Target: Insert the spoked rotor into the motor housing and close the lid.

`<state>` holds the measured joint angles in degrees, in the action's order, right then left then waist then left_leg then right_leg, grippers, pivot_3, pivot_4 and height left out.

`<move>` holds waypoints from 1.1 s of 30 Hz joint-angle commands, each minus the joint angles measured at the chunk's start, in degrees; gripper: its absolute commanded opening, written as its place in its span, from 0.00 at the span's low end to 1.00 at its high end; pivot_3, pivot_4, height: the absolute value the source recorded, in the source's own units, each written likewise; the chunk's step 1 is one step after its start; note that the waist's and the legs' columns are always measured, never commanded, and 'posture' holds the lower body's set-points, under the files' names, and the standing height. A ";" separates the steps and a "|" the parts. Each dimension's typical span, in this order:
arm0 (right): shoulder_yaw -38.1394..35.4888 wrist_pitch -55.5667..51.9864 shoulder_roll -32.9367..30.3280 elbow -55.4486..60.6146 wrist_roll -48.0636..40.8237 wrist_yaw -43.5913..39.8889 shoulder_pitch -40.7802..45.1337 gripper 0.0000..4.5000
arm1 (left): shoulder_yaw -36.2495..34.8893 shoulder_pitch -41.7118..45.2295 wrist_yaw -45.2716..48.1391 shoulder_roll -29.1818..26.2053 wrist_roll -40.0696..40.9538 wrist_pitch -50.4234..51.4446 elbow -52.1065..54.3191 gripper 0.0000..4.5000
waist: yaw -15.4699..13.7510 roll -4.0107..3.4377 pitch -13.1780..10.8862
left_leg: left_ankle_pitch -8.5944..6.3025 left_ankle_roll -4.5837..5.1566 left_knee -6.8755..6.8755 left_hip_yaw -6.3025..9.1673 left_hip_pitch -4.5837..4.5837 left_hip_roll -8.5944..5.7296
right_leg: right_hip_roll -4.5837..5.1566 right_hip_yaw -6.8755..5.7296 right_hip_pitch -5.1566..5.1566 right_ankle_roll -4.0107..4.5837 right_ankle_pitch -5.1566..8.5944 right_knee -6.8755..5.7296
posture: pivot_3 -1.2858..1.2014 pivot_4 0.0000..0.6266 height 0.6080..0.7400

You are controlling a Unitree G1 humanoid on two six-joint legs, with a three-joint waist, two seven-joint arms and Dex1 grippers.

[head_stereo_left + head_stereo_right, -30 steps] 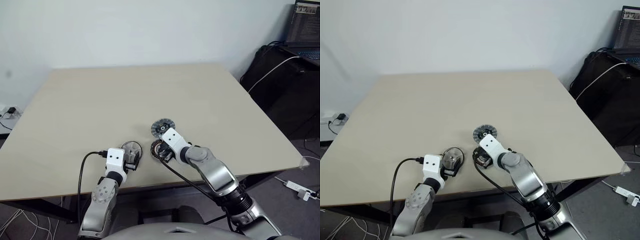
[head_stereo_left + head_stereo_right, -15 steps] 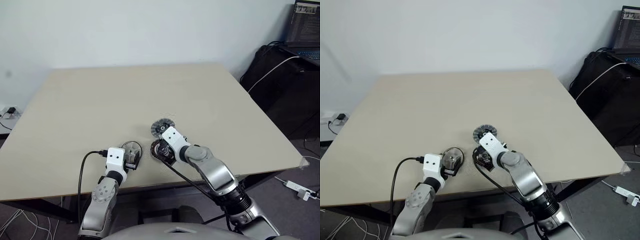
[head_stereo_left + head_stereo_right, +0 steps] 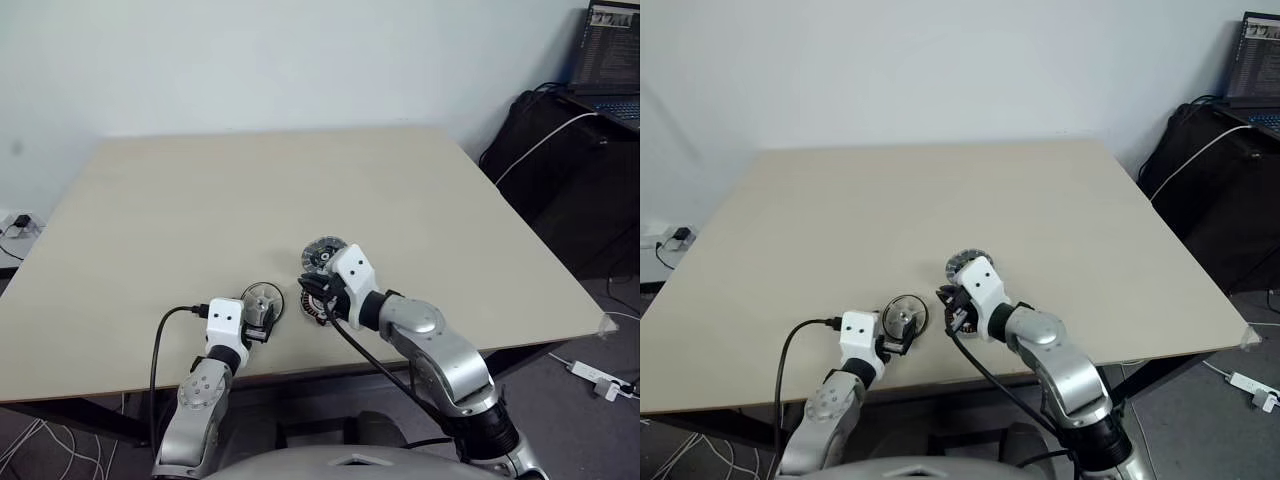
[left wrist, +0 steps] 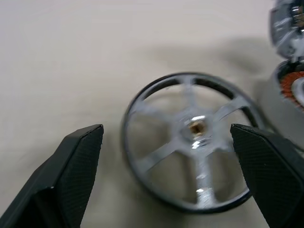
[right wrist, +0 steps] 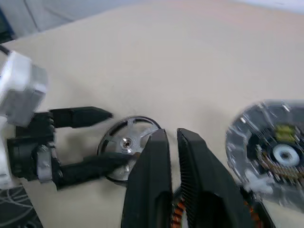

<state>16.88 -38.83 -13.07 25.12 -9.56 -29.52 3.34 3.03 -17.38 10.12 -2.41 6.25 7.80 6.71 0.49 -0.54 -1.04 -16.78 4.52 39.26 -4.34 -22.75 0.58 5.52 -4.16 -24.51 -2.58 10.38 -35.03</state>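
The beige worktop [image 3: 200, 220] carries everything, and the three motor parts sit close together near its front edge; the spoked rotor [image 4: 190, 142] serves here as the landmark. It lies flat on the worktop, a silvery wheel with a thin dark rim and spokes running to a small brassy hub. The right gripper [image 5: 172, 137] hangs above the worktop just to the right of the rotor, its two black fingers [image 5: 152, 166] drawn narrow with only a slim gap between them and nothing clearly gripped. The left gripper [image 4: 166, 137] sits at the rotor from the near side, its fingers [image 4: 80, 156] spread wide, one on each side of the rim and neither pad touching it. The motor housing [image 3: 318, 300], with its copper-brown windings, lies on the worktop just to the right of the rotor, directly under the right gripper and partly hidden by it. The lid [image 3: 321, 255] lies beyond the housing, further from the rotor and to its right, resting with its ribbed rim and dark centre facing up; whether lid and housing touch cannot be told. Well away from the rotor, off the worktop's far right corner, a laptop [image 3: 608, 40] stands open on a dark desk.
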 commanded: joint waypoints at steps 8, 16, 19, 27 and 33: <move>-4.80 0.82 -1.20 6.70 -3.44 3.13 -6.50 0.12 | -4.93 1.44 2.22 4.02 15.73 9.31 4.76 1.00 | -0.09 0.07 -0.03 | 0.00 0.00 0.01 0.02 -0.01 0.00 | -0.15 -0.04 0.03 -0.02 0.02 0.02 | 0.52 0.00 1.00; -4.78 0.47 -1.16 7.70 -4.07 5.57 -7.61 0.12 | -6.40 3.81 1.95 5.56 23.49 16.95 5.83 1.00 | -0.04 0.10 -0.05 | 0.00 0.00 0.03 0.02 0.00 -0.01 | -0.16 -0.03 0.04 -0.04 0.02 0.02 | 0.52 0.00 1.00; -4.83 0.36 -1.39 7.86 -4.22 6.19 -7.72 0.12 | -7.07 4.09 1.52 6.27 25.91 18.93 6.16 1.00 | -0.05 0.12 -0.06 | 0.00 0.01 0.03 0.02 -0.01 -0.01 | -0.18 -0.02 0.04 -0.03 0.02 0.02 | 0.52 0.00 1.00; -4.60 0.17 -2.00 7.40 -4.41 7.26 -7.60 0.11 | -8.14 3.38 -0.55 6.25 26.54 20.14 5.90 0.49 | -0.06 0.13 -0.06 | 0.00 0.01 0.04 0.02 0.01 -0.01 | -0.20 -0.02 0.06 -0.04 0.02 0.02 | 0.52 0.00 1.00; -4.27 -0.14 -2.43 7.23 -4.44 7.62 -7.33 0.11 | -9.40 3.00 -1.39 6.91 28.54 20.08 5.87 0.40 | 0.01 0.14 -0.07 | 0.00 0.01 0.04 0.02 0.01 0.00 | -0.20 -0.01 0.05 -0.04 0.02 0.02 | 0.52 0.00 1.00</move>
<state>13.04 -39.29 -15.46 30.03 -13.61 -22.13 -4.86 -5.67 -14.65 9.14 3.29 33.95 28.25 10.15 0.50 -0.40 -1.11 -16.77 4.53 39.30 -4.32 -22.74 0.57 5.32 -4.17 -24.46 -2.62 10.41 -35.01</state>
